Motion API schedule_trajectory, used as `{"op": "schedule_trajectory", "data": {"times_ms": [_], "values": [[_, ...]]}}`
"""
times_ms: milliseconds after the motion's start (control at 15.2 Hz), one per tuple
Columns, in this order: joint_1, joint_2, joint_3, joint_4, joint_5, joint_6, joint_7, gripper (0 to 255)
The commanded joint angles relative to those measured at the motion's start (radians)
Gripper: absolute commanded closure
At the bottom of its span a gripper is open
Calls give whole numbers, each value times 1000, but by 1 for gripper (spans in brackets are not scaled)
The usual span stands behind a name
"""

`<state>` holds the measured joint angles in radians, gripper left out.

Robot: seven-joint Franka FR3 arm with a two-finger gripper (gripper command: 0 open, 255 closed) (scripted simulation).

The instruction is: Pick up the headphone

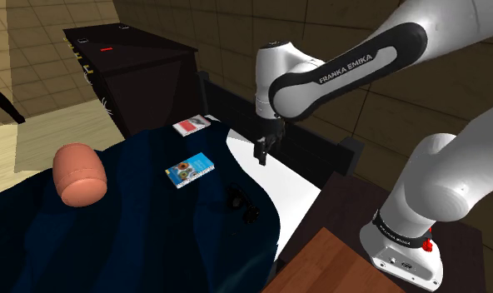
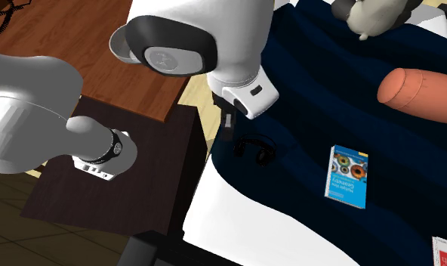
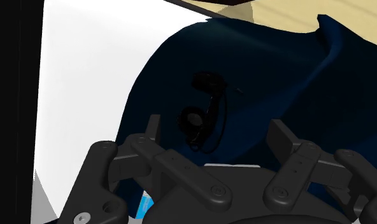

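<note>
The headphone (image 1: 241, 202) is small and black. It lies on the dark blue blanket (image 1: 136, 233) near that blanket's edge, beside the white sheet (image 1: 282, 187). In the second exterior view the headphone (image 2: 256, 149) rests just off the arm's hand. My gripper (image 1: 261, 150) hangs above the white sheet, up and to the shoulder view's right of the headphone, clear of it. In the wrist view the headphone (image 3: 203, 111) lies ahead of my gripper (image 3: 214, 125), whose fingers (image 3: 153, 127) stand apart and open with nothing between them.
A blue picture book (image 1: 190, 170) and a salmon bolster pillow (image 1: 80, 173) lie on the blanket. A red-and-white book (image 1: 189, 125) sits at the bed's far edge. A dark dresser (image 1: 128, 62) stands behind. A wooden side table (image 1: 336, 266) adjoins the stand. A grey plush toy (image 2: 373, 15) sits on the bed.
</note>
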<state>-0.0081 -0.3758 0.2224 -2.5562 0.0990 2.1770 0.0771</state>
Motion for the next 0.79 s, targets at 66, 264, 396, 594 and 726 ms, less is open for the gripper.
{"op": "schedule_trajectory", "data": {"times_ms": [66, 264, 396, 594, 726], "values": [[-7, 117, 27, 6, -15, 106, 46, 0], [-13, 240, 52, 28, -46, 197, 102, 0], [-16, 325, 63, 50, -76, 253, 145, 0], [-13, 455, 68, 95, -136, 327, 218, 0], [-4, 543, 61, 131, -181, 368, 268, 0]]}}
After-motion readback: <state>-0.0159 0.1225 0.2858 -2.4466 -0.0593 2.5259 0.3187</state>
